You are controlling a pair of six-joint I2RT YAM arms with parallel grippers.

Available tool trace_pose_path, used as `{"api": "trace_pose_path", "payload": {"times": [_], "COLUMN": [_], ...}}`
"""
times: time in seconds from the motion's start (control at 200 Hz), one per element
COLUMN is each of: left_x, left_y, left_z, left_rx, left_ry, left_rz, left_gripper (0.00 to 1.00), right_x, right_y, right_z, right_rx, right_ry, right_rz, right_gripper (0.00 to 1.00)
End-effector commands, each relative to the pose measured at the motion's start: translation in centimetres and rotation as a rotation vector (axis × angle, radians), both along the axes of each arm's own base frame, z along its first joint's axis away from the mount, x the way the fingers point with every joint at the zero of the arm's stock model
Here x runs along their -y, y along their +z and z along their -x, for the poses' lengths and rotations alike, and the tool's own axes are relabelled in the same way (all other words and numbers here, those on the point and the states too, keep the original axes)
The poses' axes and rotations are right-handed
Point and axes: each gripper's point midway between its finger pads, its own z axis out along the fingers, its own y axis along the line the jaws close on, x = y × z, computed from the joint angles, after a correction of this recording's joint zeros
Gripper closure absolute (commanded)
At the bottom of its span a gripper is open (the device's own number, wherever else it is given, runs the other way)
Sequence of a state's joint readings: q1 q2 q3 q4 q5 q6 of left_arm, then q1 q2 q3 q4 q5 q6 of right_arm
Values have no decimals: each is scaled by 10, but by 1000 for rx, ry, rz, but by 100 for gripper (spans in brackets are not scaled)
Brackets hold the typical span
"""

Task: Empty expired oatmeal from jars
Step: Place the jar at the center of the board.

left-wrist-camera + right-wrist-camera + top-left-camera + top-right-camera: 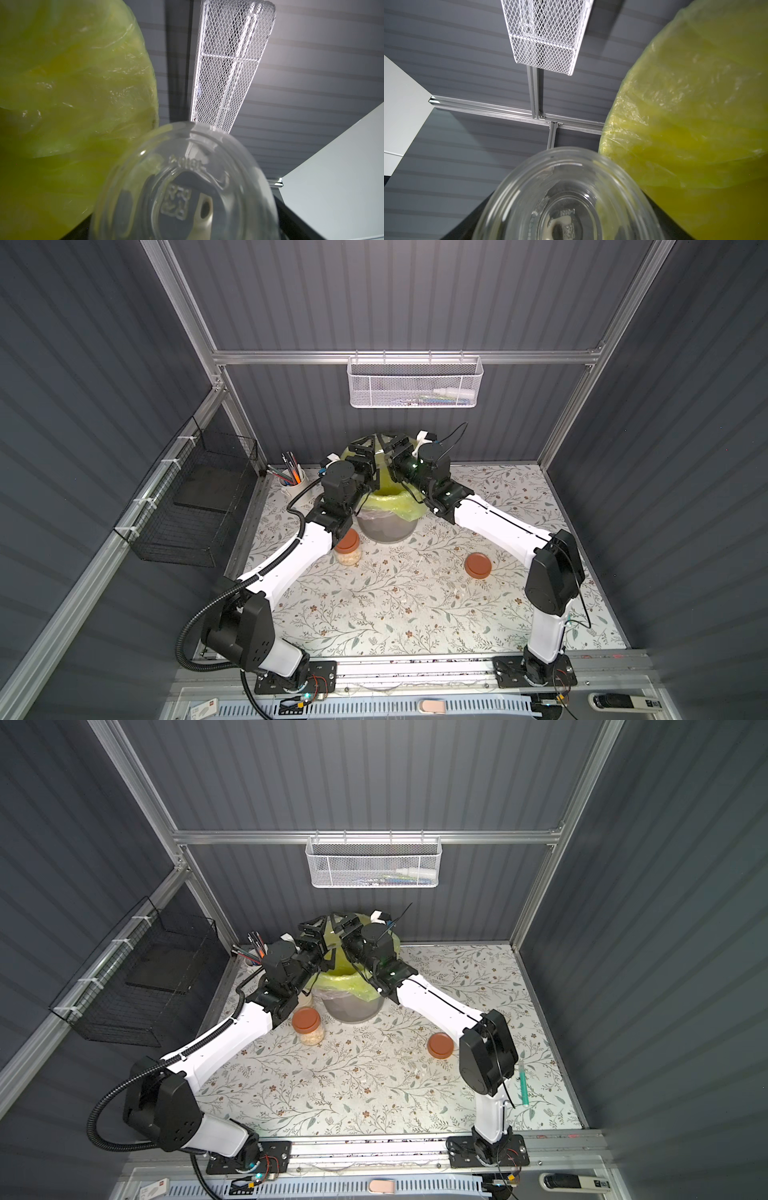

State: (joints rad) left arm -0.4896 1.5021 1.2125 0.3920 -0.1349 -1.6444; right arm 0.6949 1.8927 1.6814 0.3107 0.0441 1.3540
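Observation:
Both arms reach over the grey bin [386, 531], which is lined with a yellow-green bag [392, 499]. In the left wrist view a clear empty jar [187, 176], slightly blurred, fills the space at my left gripper [369, 456] and hides the jaws. In the right wrist view the same clear empty jar [566, 197] sits in my right gripper [395, 452], which is shut on it beside the bag [695, 114]. A second jar [348, 549] with a terracotta lid stands left of the bin, with oatmeal [348, 559] inside. A loose terracotta lid [478, 565] lies on the table.
A white pen cup [293, 485] stands left of the bin at the back. A white mesh basket [415, 381] hangs on the back wall and a black wire basket [199, 506] on the left wall. A green pen [524, 1088] lies by the right arm.

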Motion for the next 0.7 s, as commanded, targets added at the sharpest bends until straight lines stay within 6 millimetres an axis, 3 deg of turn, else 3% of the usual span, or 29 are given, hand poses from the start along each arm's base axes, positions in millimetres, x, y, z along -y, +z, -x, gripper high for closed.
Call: {"api": "trace_pose_path", "payload": {"times": [0.0, 0.385, 0.515, 0.595, 0.61, 0.695], "left_x": [8, 19, 17, 13, 11, 6], "left_y": [21, 45, 61, 60, 76, 85], "left_z": [-6, -8, -4, -3, -1, 1], "left_rx": [56, 126, 171, 171, 202, 219], "left_ry": [-51, -101, -97, -96, -93, -102], "left_rz": [-45, -50, -100, -138, -133, -178], "left_gripper": [0, 0, 0, 0, 0, 0], "right_x": [24, 60, 86, 104, 108, 131], "right_y": [63, 81, 84, 89, 89, 93], "right_z": [9, 9, 16, 25, 26, 38], "right_rx": [127, 157, 171, 186, 188, 196], "right_ry": [-19, -53, -77, -95, -101, -126], "right_rz": [-77, -54, -39, -12, -4, 13], "right_gripper": [54, 54, 53, 53, 53, 53]}}
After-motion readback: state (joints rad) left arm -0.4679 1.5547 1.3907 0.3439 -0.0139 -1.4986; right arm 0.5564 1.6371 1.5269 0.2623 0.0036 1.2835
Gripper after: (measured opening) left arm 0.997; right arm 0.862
